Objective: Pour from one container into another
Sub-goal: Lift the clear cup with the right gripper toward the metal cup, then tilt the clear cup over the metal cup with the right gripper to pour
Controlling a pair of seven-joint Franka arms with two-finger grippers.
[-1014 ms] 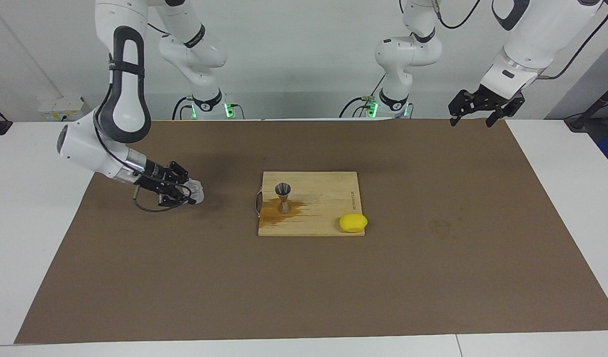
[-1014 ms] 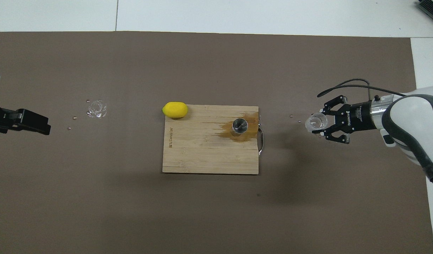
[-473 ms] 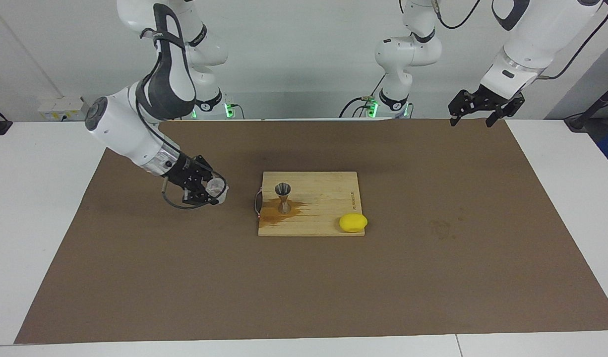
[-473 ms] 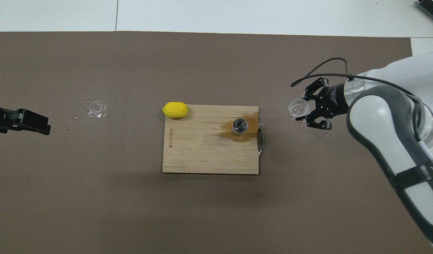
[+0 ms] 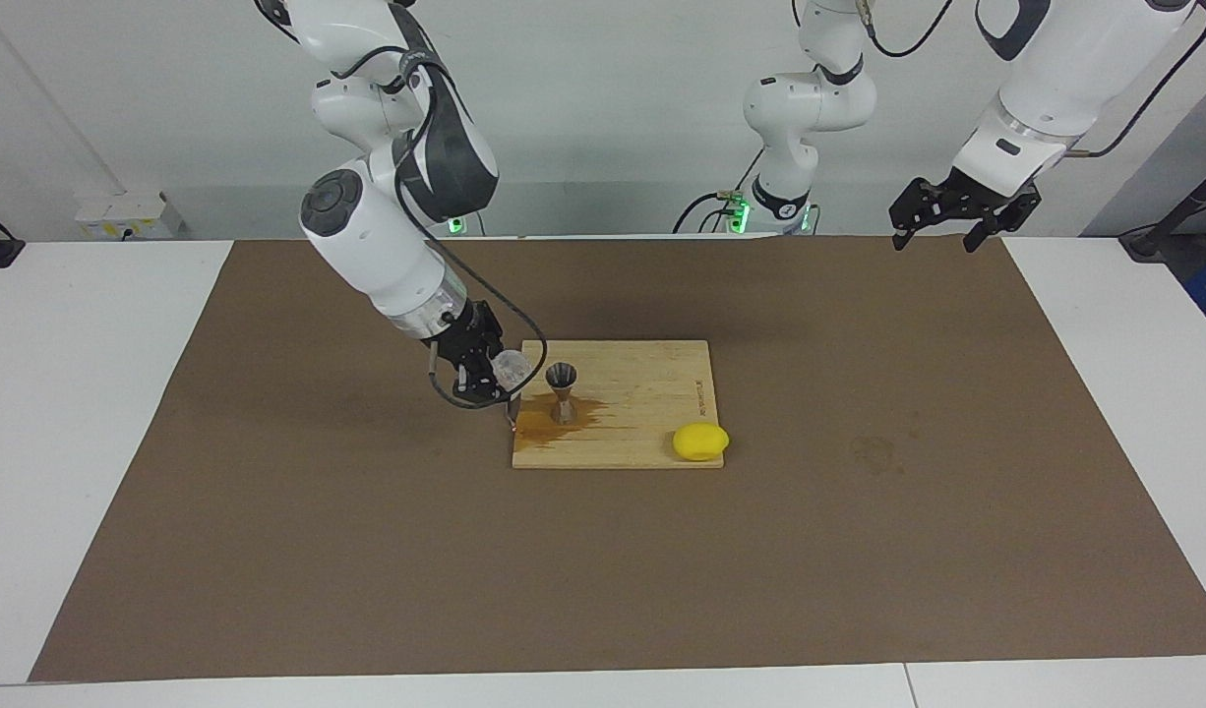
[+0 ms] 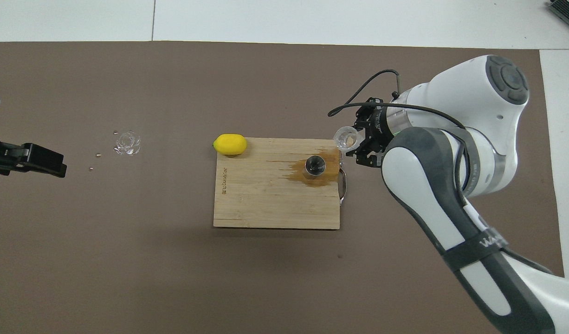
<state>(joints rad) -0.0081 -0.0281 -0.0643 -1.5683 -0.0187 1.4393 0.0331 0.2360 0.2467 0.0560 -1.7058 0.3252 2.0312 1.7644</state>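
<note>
Right hand (image 5: pixel 492 374) clamped on glass tumbler (image 5: pixel 512 369), tilted mouth toward jigger (image 5: pixel 562 391), just beside jigger for pour. Left hand (image 5: pixel 960 218) wide, waiting well apart from jigger.

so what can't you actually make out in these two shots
- Whether the glass tumbler holds any liquid: clear and too small in both views.
- The left hand: cut off by the overhead view's edge.
- Fill level of the jigger: too small, and dark inside from above.
- Text on the cutting board: too small.
</note>
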